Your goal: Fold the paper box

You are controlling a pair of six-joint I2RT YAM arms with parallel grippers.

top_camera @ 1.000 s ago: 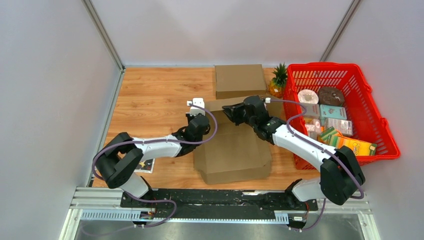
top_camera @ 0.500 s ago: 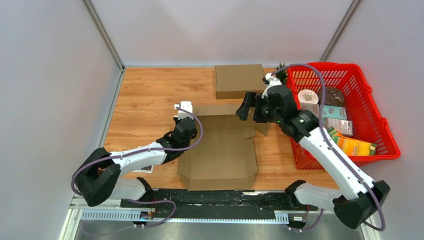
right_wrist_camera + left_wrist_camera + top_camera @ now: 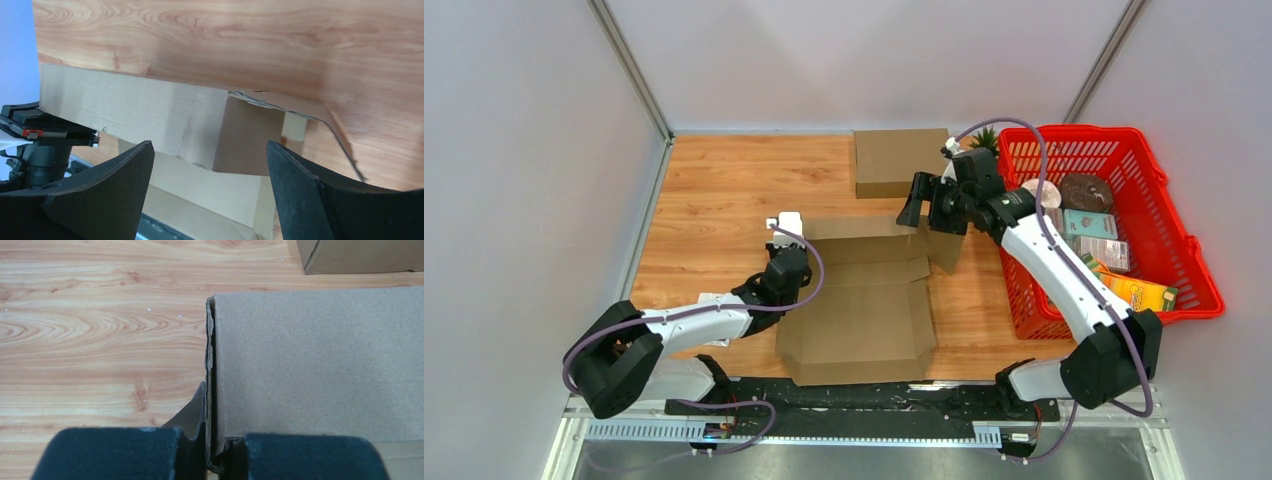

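The paper box (image 3: pixel 864 305) is now lying opened out at the near middle of the tabletop (image 3: pixel 724 190). The left tool (image 3: pixel 214 452) is still pinching its left wall. The right tool (image 3: pixel 929 213) is closing in, spread wide and empty, above the far-right corner, so I'd say the folding is only just starting.

Bare table (image 3: pixel 724 190) left of box (image 3: pixel 864 320). Basket (image 3: pixel 1074 131) crowds the right; second box (image 3: pixel 902 160) blocks the far side.
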